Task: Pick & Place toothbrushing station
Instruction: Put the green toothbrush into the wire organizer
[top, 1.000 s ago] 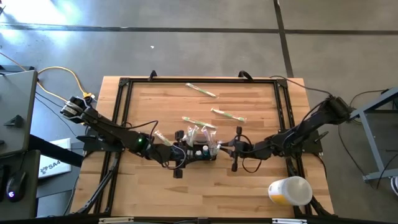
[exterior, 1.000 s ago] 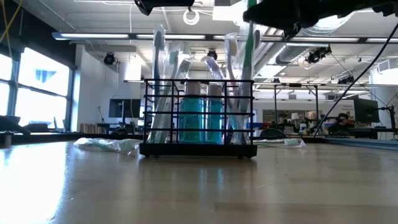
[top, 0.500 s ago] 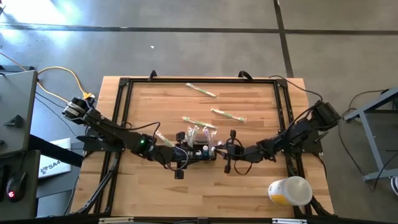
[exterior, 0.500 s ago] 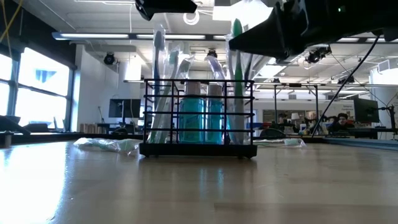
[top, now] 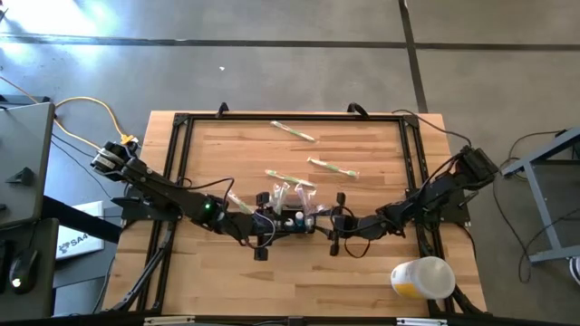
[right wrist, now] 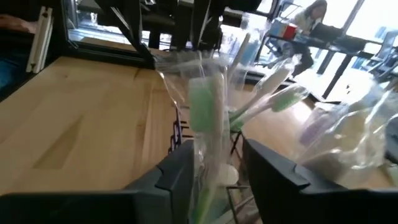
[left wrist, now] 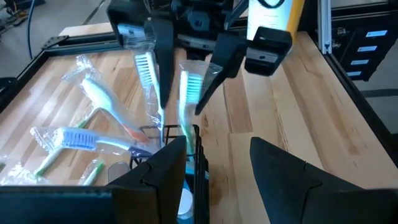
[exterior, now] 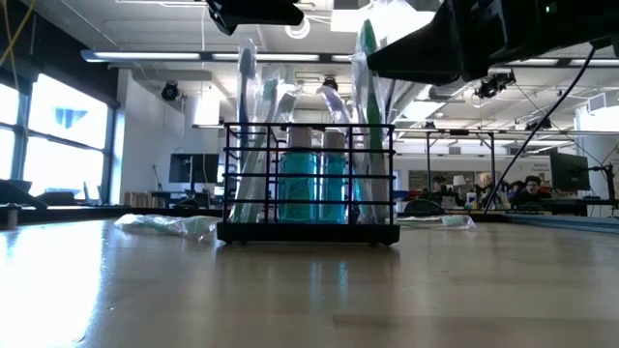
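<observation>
Right hand (top: 332,228) at the caddy's (exterior: 309,182) right end, fingers parting around the wrapped green toothbrush (right wrist: 205,118); we'd lift clear vertically, avoiding snagging neighbouring brushes.

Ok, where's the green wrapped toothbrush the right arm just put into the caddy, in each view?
High: hidden among wrappers at the caddy's right end.
Low: green wrapped toothbrush upright, upper centre, right compartment.
Left wrist: centre, green bristles, before the right pincer.
Right wrist: centre, between its fingers.
Shared landmark: the black caddy.
</observation>
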Robot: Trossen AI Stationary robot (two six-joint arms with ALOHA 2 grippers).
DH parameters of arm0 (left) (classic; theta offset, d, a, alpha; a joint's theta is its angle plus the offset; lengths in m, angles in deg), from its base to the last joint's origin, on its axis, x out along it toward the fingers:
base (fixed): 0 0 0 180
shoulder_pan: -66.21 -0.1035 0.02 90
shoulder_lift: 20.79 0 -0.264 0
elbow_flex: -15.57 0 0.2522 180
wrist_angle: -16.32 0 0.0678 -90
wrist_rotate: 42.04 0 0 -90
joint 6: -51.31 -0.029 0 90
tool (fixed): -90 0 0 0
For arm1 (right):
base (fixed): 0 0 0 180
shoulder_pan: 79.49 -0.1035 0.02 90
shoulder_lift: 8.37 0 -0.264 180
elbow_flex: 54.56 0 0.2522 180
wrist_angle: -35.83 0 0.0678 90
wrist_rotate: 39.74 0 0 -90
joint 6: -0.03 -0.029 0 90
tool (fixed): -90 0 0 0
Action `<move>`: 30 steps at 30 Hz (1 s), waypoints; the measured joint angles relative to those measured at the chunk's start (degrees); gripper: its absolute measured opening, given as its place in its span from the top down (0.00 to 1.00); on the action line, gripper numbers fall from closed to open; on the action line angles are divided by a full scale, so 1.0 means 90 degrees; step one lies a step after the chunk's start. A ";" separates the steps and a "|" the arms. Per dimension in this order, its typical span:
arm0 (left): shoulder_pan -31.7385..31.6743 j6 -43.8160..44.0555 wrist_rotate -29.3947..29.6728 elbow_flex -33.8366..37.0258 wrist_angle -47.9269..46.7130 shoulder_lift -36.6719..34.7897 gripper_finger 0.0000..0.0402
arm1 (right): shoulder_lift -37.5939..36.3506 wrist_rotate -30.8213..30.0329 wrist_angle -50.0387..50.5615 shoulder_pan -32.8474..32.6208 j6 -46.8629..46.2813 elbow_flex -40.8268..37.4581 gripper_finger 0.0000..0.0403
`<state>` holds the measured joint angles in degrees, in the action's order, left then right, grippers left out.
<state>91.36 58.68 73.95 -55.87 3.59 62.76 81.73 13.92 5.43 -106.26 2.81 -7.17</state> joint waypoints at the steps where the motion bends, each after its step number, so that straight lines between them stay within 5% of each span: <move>1: 0.0000 0.0000 -0.0002 0.0000 -0.0002 0.0000 0.57 | -0.0046 -0.0091 0.0007 -0.0045 0.0066 0.0000 0.65; 9: 0.0000 0.0028 -0.0005 0.0000 -0.0163 0.0000 0.57 | -0.0557 -0.0730 0.0027 -0.0543 0.0964 0.0007 0.50; 18: 0.0000 0.0049 -0.0007 0.0000 -0.0140 0.0000 0.57 | -0.1575 -0.2241 0.0153 -0.1416 0.2196 0.0007 0.48; 30: 0.0000 0.0049 -0.0005 0.0000 -0.0421 -0.0002 0.57 | -0.3682 -0.2250 0.3021 -0.1351 0.0970 0.0007 0.59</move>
<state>91.36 59.12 73.91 -55.87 -0.20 62.74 48.59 -6.33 32.62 -118.41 11.54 -7.11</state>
